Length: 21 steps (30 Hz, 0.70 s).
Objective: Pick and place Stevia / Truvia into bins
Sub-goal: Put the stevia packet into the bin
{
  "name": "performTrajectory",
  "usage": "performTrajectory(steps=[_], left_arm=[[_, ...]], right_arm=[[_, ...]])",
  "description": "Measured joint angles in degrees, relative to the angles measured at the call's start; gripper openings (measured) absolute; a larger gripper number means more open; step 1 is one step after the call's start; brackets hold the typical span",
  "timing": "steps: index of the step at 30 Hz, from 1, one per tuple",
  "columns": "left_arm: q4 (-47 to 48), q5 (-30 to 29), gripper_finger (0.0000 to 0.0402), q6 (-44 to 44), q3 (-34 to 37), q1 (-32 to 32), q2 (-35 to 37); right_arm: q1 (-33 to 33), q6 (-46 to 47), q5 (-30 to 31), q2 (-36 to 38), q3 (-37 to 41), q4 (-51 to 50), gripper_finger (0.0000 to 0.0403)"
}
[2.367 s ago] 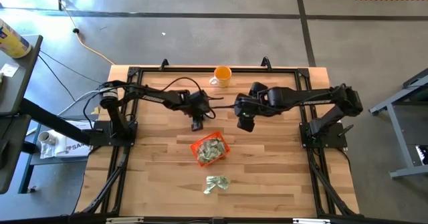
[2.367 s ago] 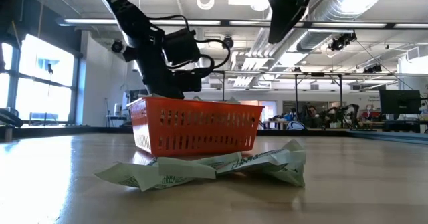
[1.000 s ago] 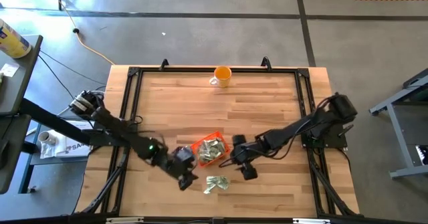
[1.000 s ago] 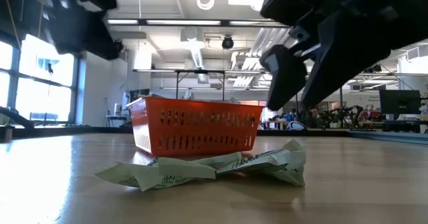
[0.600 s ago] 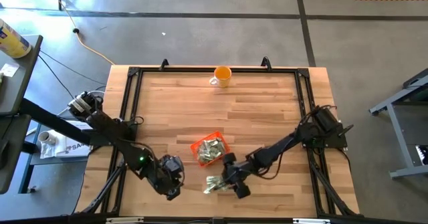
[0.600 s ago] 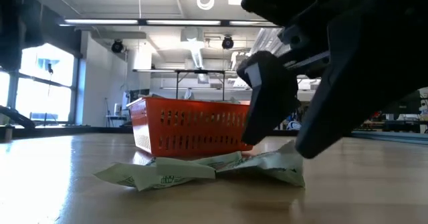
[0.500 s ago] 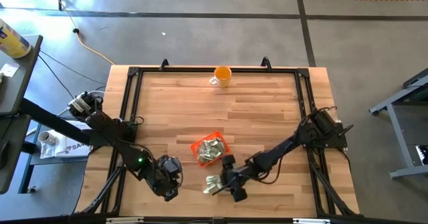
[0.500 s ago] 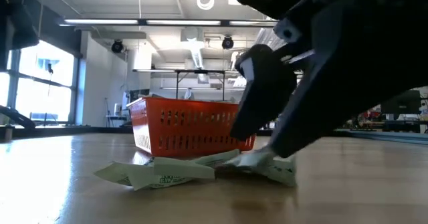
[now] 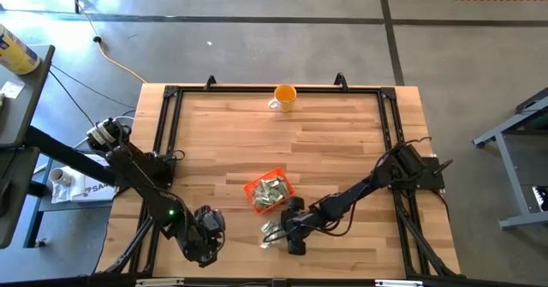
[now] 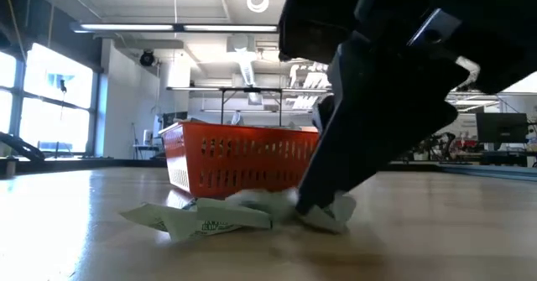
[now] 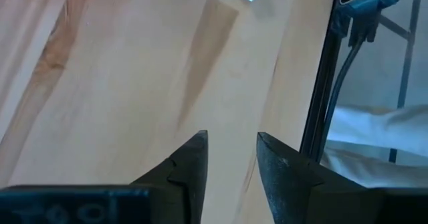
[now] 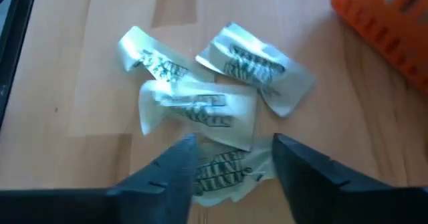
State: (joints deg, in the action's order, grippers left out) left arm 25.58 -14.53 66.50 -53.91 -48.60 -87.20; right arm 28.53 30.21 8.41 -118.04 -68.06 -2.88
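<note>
While the right arm stretched low across the worktop, its right hand stood with fingers apart over the loose Stevia sachets | sachets lay flat, overlapping, long axes mixed, just beside the orange tray | left hand slightly parted, empty, near the front-left edge.

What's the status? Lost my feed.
Right gripper open, down over loose sachets. Left gripper open, empty, near table edge. Orange tray part-filled. Nothing in the way.
</note>
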Motion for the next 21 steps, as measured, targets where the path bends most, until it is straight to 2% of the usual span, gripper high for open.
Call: performTrajectory(steps=[7, 10, 13, 15, 18, 21], left_arm=[[0.1, 0.0, 0.0161, -0.1, 0.0, 0.1, 0.0], [0.1, 0.0, 0.0161, -0.2, 0.0, 0.1, 0.0], [0.2, -1.1, 0.0161, -0.2, 0.0, 0.1, 0.0], [0.2, -1.8, 0.0161, -0.2, 0.0, 0.1, 0.0], [0.1, -3.2, 0.0161, -0.4, 0.0, 0.1, 0.0], [0.1, -4.4, 0.0161, -0.8, 0.0, 0.1, 0.0]], right_arm=[[0.9, 9.9, -2.0, 3.6, 0.5, -5.2, 0.0059], [1.6, 13.5, -0.9, 7.5, 0.4, -9.2, 0.001], [1.9, 18.0, 1.4, 11.7, 0.4, -14.4, 0.0011], [1.8, 18.0, 0.6, 14.2, 0.4, -15.8, 0.0008], [2.2, 12.1, -5.0, 15.4, 0.2, -14.6, 0.0004], [3.8, 1.4, -10.5, 13.5, 0.2, -15.2, 0.0031]])
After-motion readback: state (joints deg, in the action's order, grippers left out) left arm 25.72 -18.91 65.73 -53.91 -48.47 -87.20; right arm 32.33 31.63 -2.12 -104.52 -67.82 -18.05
